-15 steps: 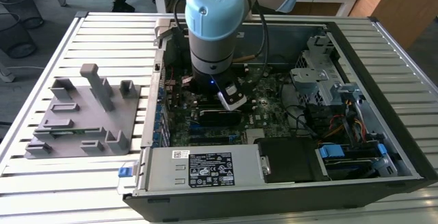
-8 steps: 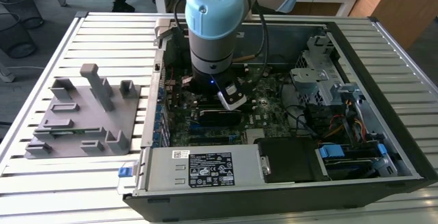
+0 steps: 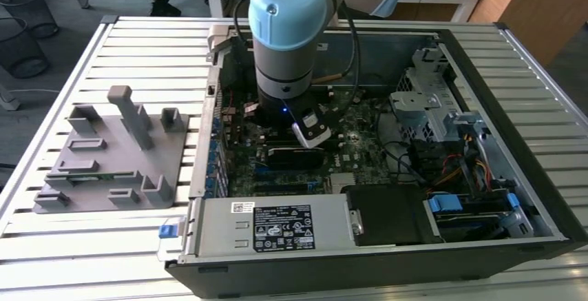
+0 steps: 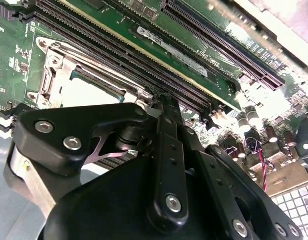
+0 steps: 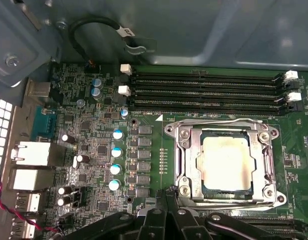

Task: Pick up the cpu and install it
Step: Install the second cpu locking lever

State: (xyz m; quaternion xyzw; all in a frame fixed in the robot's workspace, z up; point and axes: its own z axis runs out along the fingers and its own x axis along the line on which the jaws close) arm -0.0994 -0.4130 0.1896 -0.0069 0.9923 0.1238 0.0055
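Observation:
The cpu (image 5: 226, 162) is a flat square chip with a pale silvery top. It lies inside the metal-framed socket (image 5: 181, 150) on the green motherboard, with the frame around it. In the second wrist view the cpu (image 4: 89, 92) shows just beyond the black fingers. My gripper (image 5: 167, 196) is shut, its tips together at the socket frame's edge beside the cpu, with nothing seen between them. In the exterior view the arm (image 3: 286, 32) reaches down into the open computer case, over the board's middle.
Four long memory slots (image 5: 208, 90) run alongside the socket. Capacitors (image 5: 116, 150) and rear ports (image 5: 31, 152) stand on its other side. A power supply (image 3: 275, 225), a drive cage (image 3: 432, 108) and cables fill the case. A grey fixture stand (image 3: 110, 156) sits at the exterior view's left.

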